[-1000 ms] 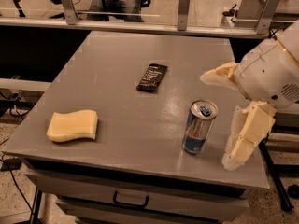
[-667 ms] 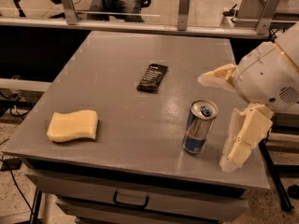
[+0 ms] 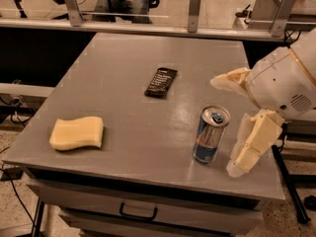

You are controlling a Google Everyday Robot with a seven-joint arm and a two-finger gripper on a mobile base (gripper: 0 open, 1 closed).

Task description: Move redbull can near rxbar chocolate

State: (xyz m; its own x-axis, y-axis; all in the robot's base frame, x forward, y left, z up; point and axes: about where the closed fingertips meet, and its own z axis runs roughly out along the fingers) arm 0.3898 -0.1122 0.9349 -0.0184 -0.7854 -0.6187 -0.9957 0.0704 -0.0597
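The redbull can [image 3: 211, 134], silver and blue with a blue pull tab, stands upright near the table's front right. The rxbar chocolate [image 3: 161, 81], a flat dark bar with white text, lies near the table's middle, up and left of the can. My gripper [image 3: 232, 127] is open just right of the can. One cream finger [image 3: 229, 80] points left behind the can and the other finger [image 3: 249, 144] hangs at its right. Neither touches the can.
A yellow sponge [image 3: 77, 132] lies at the front left of the grey table [image 3: 118, 147]. A drawer with a handle [image 3: 138, 213] runs below the front edge. A metal rail [image 3: 148, 26] runs behind the table.
My gripper has drifted slightly left, toward the can. The can, bar and sponge have not moved.
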